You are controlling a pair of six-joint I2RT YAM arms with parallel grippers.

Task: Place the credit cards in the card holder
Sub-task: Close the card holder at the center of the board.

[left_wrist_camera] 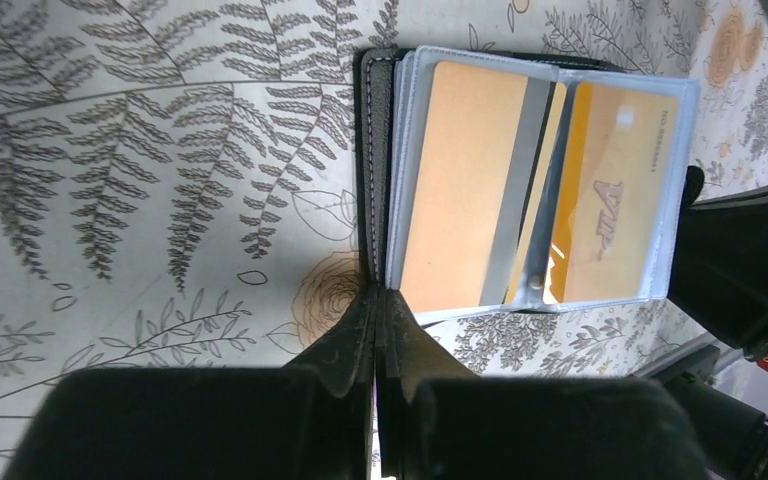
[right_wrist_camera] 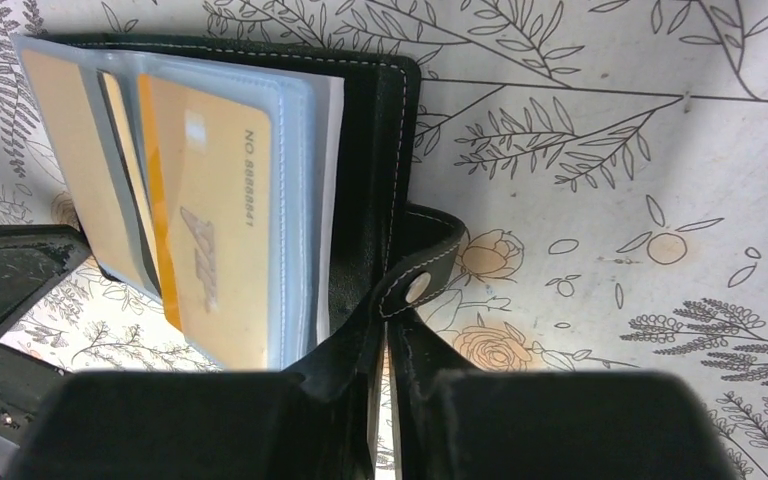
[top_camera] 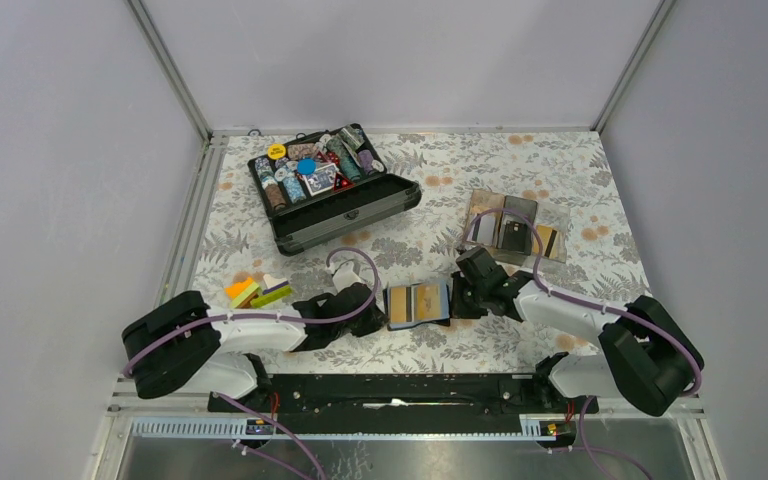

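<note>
The card holder [top_camera: 417, 303] lies open on the flowered table between my two grippers. Its clear sleeves [left_wrist_camera: 685, 180] hold a tan credit card with a grey stripe [left_wrist_camera: 465, 180] and a yellow-orange one [left_wrist_camera: 615, 190]. My left gripper [left_wrist_camera: 376, 296] is shut, its tips pinching the near corner of the holder's black cover [left_wrist_camera: 368, 170]. On the other side, my right gripper [right_wrist_camera: 386, 330] is shut on the holder's snap strap [right_wrist_camera: 418, 288]. The right wrist view shows the yellow card [right_wrist_camera: 215, 220] and the black cover [right_wrist_camera: 375, 150].
A large black chip case [top_camera: 335, 190] stands open at the back left. A clear acrylic tray [top_camera: 560, 222] with more cards [top_camera: 508, 232] lies at the back right. Small coloured blocks [top_camera: 255, 292] sit beside the left arm.
</note>
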